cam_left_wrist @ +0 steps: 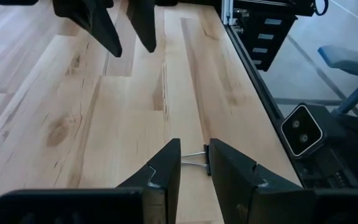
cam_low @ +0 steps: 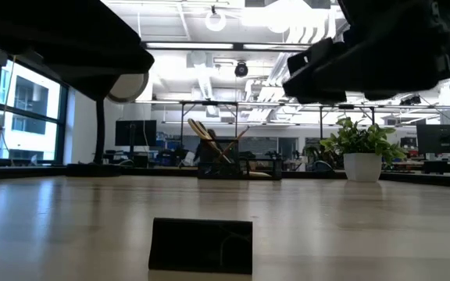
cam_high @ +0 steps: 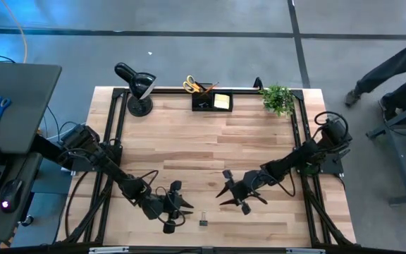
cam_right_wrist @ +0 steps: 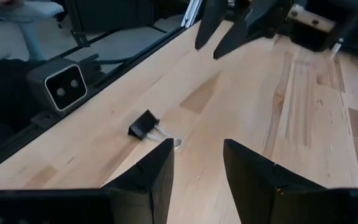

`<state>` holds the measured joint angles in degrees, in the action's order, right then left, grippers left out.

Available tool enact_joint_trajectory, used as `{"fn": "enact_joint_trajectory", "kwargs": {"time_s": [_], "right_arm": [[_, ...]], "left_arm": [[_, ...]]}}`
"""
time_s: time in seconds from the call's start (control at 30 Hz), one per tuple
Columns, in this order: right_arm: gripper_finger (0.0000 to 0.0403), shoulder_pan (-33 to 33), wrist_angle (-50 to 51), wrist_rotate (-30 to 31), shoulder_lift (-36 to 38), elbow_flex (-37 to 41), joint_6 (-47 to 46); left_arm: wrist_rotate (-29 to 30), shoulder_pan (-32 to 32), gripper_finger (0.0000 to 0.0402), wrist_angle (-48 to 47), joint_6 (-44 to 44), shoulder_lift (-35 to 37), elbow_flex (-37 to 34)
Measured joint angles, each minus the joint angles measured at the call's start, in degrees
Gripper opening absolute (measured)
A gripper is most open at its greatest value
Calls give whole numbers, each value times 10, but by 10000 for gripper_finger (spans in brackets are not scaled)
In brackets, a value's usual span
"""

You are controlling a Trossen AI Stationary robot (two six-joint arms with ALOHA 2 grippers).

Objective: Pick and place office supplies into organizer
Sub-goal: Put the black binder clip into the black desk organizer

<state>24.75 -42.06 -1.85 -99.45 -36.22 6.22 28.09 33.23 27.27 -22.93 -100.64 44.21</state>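
Observation:
A black binder clip (cam_high: 204,221) lies on the wooden table close to the near edge, its wire handles (cam_left_wrist: 194,160) flat on the wood. My left gripper (cam_high: 185,200) stands open to the clip's left, clear of it; in the left wrist view the handles show between its fingertips (cam_left_wrist: 194,149). My right gripper (cam_high: 223,189) hovers open to the clip's far right with nothing between its fingers (cam_right_wrist: 197,155). The black organizer (cam_high: 212,101) stands at the far edge. It holds a yellow sticky-note pad (cam_high: 222,101), yellow-handled scissors (cam_high: 190,85) and orange pencils (cam_high: 208,87).
A black desk lamp (cam_high: 136,88) stands at the far left of the table and a potted plant (cam_high: 279,99) at the far right. Bare wood (cam_high: 203,148) lies between the grippers and the organizer. A dark desk with blue-handled scissors (cam_high: 0,106) stands left of the table.

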Motion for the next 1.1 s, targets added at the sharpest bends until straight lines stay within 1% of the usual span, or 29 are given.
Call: {"fn": "enact_joint_trajectory", "kwargs": {"time_s": [0.1,0.17,0.3,0.4,0.5,0.6,0.77,1.1], "right_arm": [[133,0,0,1,1,-7,0],[133,0,1,1,1,-9,-3],[133,0,11,1,1,-9,-21],[133,0,32,1,1,-9,-31],[133,0,48,1,1,-9,-39],[133,0,58,1,1,-9,-49],[133,0,60,1,1,-9,-54],[133,0,69,1,1,-9,-94]], "left_arm": [[-15,-13,74,-1,-13,0,0],[-41,-26,74,0,-25,-1,0],[-90,-39,74,-4,-34,-33,15],[-120,-36,74,-3,-4,-69,49],[-164,-35,74,-14,42,-100,80],[-190,-36,74,-21,61,-115,105],[-187,-40,74,-49,67,-134,126],[-163,-49,74,-47,90,-155,127]]}}
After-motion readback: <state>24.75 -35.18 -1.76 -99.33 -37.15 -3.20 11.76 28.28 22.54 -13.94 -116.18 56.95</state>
